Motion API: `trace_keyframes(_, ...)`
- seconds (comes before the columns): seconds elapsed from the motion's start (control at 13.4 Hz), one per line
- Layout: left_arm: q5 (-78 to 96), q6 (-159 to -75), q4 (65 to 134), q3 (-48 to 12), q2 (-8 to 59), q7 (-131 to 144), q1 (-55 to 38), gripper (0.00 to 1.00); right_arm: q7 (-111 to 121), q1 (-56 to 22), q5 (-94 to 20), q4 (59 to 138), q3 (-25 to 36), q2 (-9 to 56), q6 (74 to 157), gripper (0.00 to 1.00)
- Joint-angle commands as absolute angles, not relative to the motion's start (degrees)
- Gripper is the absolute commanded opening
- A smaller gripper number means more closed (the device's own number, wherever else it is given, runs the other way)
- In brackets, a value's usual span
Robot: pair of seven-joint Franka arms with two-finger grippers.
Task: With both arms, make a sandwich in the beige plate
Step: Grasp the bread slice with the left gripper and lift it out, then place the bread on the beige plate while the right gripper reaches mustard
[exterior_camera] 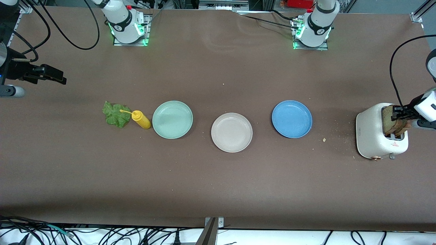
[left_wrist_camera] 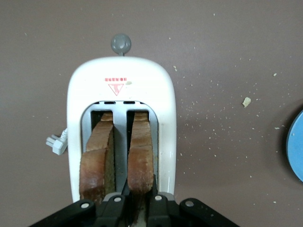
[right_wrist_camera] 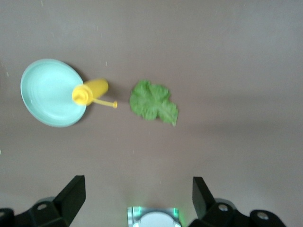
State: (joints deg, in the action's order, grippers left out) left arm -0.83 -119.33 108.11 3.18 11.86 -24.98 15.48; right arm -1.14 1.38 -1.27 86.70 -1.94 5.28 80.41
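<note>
Two toasted bread slices stand in the slots of a white toaster (exterior_camera: 374, 136) at the left arm's end of the table. My left gripper (exterior_camera: 398, 114) (left_wrist_camera: 141, 198) is shut on the top edge of the slice (left_wrist_camera: 141, 156) closer to the blue plate. The other slice (left_wrist_camera: 98, 161) stands free beside it. The beige plate (exterior_camera: 231, 132) lies bare mid-table. A green lettuce leaf (exterior_camera: 115, 114) (right_wrist_camera: 152, 100) lies toward the right arm's end. My right gripper (exterior_camera: 59, 79) (right_wrist_camera: 139, 182) hangs open, holding nothing, over the table at that end.
A yellow squeeze bottle (exterior_camera: 141, 119) (right_wrist_camera: 90, 91) lies between the lettuce and a mint-green plate (exterior_camera: 172, 119) (right_wrist_camera: 47, 94). A blue plate (exterior_camera: 292, 118) (left_wrist_camera: 296, 146) sits between the beige plate and the toaster. Crumbs dot the table by the toaster.
</note>
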Motion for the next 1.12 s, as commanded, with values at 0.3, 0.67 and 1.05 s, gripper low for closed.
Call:
trace_keyframes(0.3,0.26,-104.7,95.2,2.02,11.6,-26.54,14.07,0.0,0.97,1.14,-1.14,85.0,-1.85,10.09,78.57,1.0)
trace_keyframes(0.67,1.23,-98.1,93.52,0.7,12.04,-26.02,7.58,0.0,8.59,1.84,-1.41,86.13,-1.5,11.25,83.57,1.0)
trace_keyframes(1.05,14.13,-95.72,93.52,0.62,14.76,-22.43,0.1,0.0,15.38,2.55,-2.45,88.24,-1.41,11.08,85.6,1.0)
